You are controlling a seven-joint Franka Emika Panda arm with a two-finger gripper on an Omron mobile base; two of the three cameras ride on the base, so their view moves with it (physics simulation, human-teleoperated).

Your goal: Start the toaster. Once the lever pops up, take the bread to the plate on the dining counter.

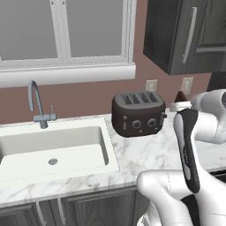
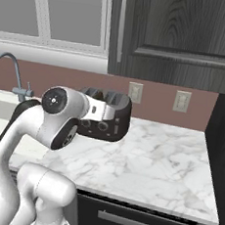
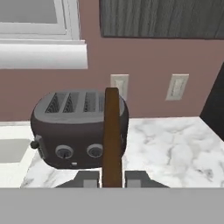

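The dark glossy toaster (image 1: pixel 137 114) (image 2: pixel 111 117) (image 3: pixel 78 129) stands on the marble worktop against the wall, its slots on top and its two knobs facing me. A small lever tab (image 3: pixel 33 144) sticks out of its narrow side. My gripper (image 3: pixel 112 179) is shut on the brown bread slice (image 3: pixel 112 131), which I see edge-on and upright in front of the toaster. In the left base view the bread (image 1: pixel 180 96) shows to the right of the toaster, off the worktop. The plate and the dining counter are out of view.
A white sink (image 1: pixel 53 150) with a grey tap (image 1: pixel 37 103) lies left of the toaster. Dark wall cabinets (image 2: pixel 176 37) hang above the worktop (image 2: pixel 163 159). Two wall sockets (image 3: pixel 177 86) sit behind. The worktop ends at a dark panel on the right.
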